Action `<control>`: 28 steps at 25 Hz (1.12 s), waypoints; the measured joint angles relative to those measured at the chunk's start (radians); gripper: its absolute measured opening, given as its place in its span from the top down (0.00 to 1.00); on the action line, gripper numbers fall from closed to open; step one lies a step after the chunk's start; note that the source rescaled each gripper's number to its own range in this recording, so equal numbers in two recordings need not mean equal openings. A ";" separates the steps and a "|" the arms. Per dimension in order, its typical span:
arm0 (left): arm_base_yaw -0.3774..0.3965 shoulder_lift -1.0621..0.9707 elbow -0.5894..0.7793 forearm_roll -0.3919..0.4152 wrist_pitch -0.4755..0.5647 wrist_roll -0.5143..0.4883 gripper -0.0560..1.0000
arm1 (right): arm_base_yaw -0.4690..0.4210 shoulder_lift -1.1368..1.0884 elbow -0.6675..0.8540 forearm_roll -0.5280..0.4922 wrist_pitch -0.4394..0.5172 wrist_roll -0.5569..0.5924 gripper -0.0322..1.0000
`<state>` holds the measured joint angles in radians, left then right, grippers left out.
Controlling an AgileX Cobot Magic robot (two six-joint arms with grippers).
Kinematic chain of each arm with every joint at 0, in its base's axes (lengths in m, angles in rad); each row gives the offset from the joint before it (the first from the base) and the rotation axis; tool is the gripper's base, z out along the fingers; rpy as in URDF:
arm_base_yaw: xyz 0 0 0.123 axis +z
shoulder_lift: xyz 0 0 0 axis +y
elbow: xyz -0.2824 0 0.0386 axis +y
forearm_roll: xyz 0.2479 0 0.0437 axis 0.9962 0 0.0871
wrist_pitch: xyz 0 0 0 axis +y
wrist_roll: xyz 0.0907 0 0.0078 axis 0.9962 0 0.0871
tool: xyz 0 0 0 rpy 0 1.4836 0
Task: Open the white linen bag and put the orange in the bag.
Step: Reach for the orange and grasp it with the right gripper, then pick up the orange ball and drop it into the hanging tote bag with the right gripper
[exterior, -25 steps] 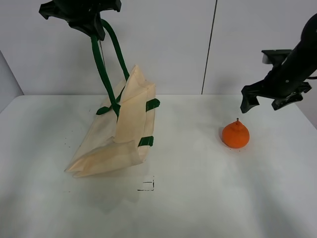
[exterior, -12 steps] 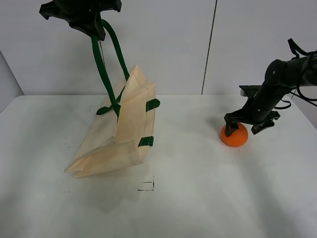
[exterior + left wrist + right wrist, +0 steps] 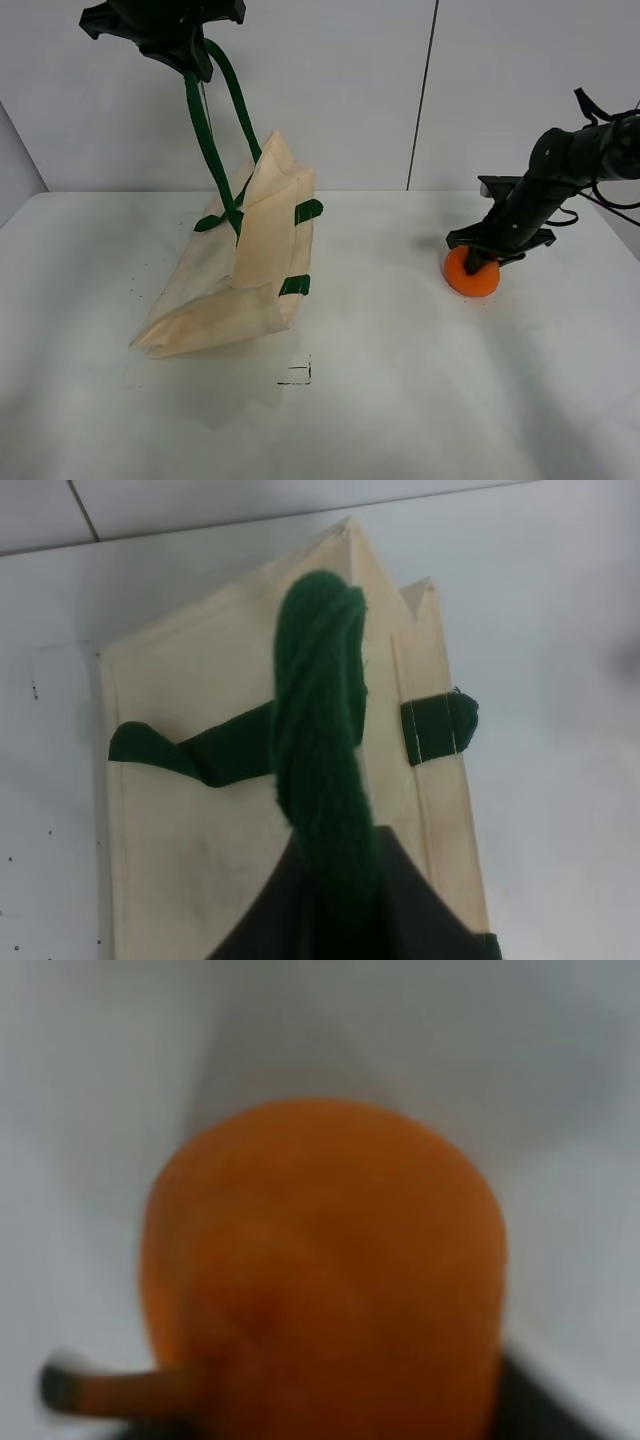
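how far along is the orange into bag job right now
Done: the left gripper holds one green strap handle high, so the white linen bag hangs with its bottom on the table; its mouth looks barely open. In hand: the right gripper is down over the orange, grip unclear. Left: lift the orange, carry it across, drop it in.

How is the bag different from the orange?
The white linen bag is big, floppy cream cloth; the orange is small, round and bright. The bag hangs tilted by one green handle from the left gripper; the orange sits on the table with the right gripper down on it. Both touch the table.
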<state>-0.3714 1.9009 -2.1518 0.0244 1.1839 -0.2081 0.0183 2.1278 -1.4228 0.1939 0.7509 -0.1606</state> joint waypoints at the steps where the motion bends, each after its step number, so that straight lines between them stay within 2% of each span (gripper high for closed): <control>1: 0.000 0.000 0.000 0.000 0.000 0.000 0.95 | 0.000 -0.004 -0.002 0.008 -0.001 0.000 0.93; 2: 0.000 0.000 0.000 0.000 0.000 0.000 0.95 | 0.000 -0.014 -0.004 0.011 -0.001 0.000 0.97; 8: 0.000 0.000 0.000 0.000 0.000 0.000 0.95 | 0.000 -0.125 -0.007 0.025 0.016 -0.050 0.97; 11: 0.000 0.000 0.000 0.000 0.000 0.000 0.95 | 0.000 -0.198 -0.072 0.086 0.105 -0.097 0.97; 15: 0.000 -0.001 0.000 0.000 0.000 0.000 0.95 | 0.016 -0.224 -0.251 0.209 0.254 -0.144 0.97; 19: 0.000 -0.017 0.004 0.000 0.000 0.000 0.95 | 0.118 -0.224 -0.369 0.264 0.275 -0.160 0.97; 24: 0.000 -0.028 0.004 0.000 0.000 0.000 0.95 | 0.286 -0.198 -0.384 0.309 0.218 -0.149 0.97; 28: 0.000 -0.028 0.005 0.000 0.000 0.002 0.95 | 0.386 -0.102 -0.385 0.378 0.181 -0.138 0.97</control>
<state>-0.3714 1.8725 -2.1467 0.0244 1.1839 -0.2062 0.4048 2.0261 -1.8075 0.5723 0.9322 -0.2981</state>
